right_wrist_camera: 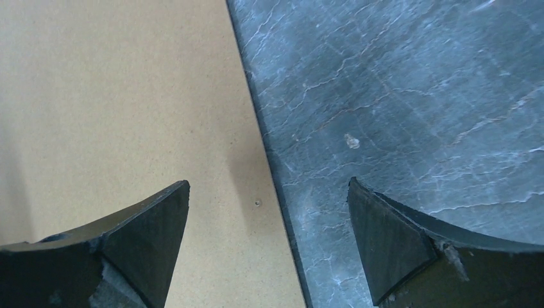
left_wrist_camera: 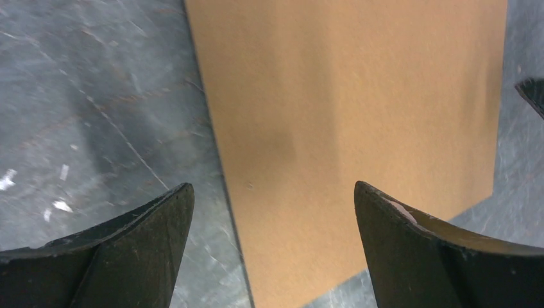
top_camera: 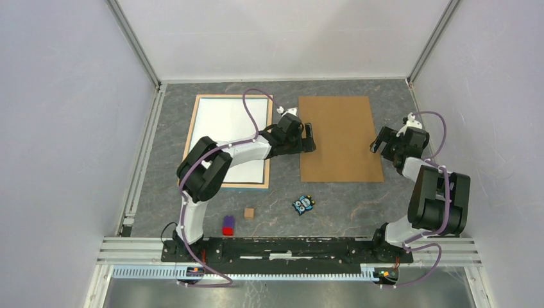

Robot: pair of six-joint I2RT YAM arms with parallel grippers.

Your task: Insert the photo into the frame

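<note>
The backing board [top_camera: 337,138] looked the likeliest source of trouble. The left jaws hung spread wide and empty over its left edge, and the right jaws, just as wide and empty, hung over its right edge. An uneven pinch on so thin a sheet could have bowed it or skidded it across the worktop [top_camera: 359,205]. The photo [top_camera: 224,125] appeared to lie white side up inside the frame [top_camera: 190,144], left of the board and just apart from it. A dragged board might have caught the rim and knocked the print askew. Nearer than the board sat an owl-like toy [top_camera: 303,205], a brown cube [top_camera: 249,212] and a red-and-purple block [top_camera: 228,224], all apart from it. The left arm [top_camera: 247,151] itself crossed the frame's board-side edge.
</note>
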